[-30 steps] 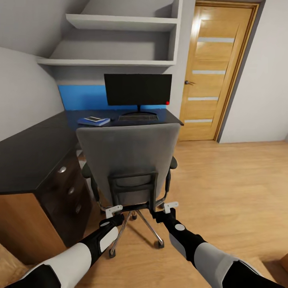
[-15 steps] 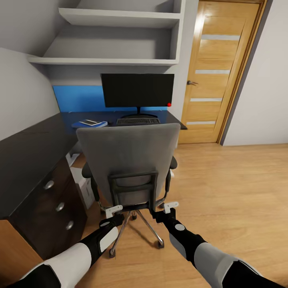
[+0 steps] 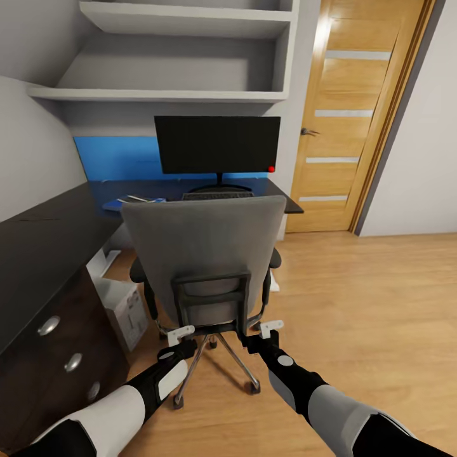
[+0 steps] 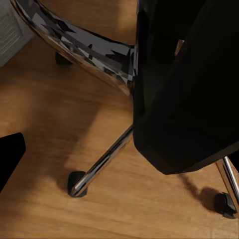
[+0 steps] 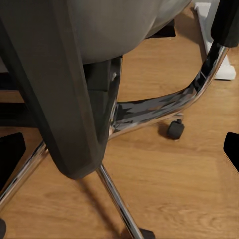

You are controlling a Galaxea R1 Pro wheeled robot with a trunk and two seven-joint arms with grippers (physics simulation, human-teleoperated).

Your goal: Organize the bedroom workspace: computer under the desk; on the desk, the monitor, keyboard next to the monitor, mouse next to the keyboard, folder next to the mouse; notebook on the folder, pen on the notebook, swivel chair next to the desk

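The grey swivel chair (image 3: pixel 203 247) stands with its back to me, facing the black desk (image 3: pixel 38 241). My left gripper (image 3: pixel 181 332) and right gripper (image 3: pixel 271 327) are both open, pressed against the chair's lower back frame on either side. The chrome base (image 4: pixel 99 169) and a caster (image 5: pixel 175 129) show close below them. On the desk stand the monitor (image 3: pixel 218 145) and the keyboard (image 3: pixel 218 195). The blue folder (image 3: pixel 117 205) lies to their left with the notebook (image 3: pixel 136 199) on it. The white computer (image 3: pixel 124 304) sits under the desk. The chair hides the mouse; the pen is too small to tell.
Dark drawers with silver knobs (image 3: pixel 49 325) flank my left arm. A wooden door (image 3: pixel 355 120) stands at the right, with open wood floor (image 3: pixel 368 304) before it. Grey shelves (image 3: pixel 171 95) hang above the monitor. A white desk leg (image 5: pixel 214 45) is beyond the chair.
The view has advanced toward the desk with the chair held the same way in front of me. The computer under the desk has come into sight.
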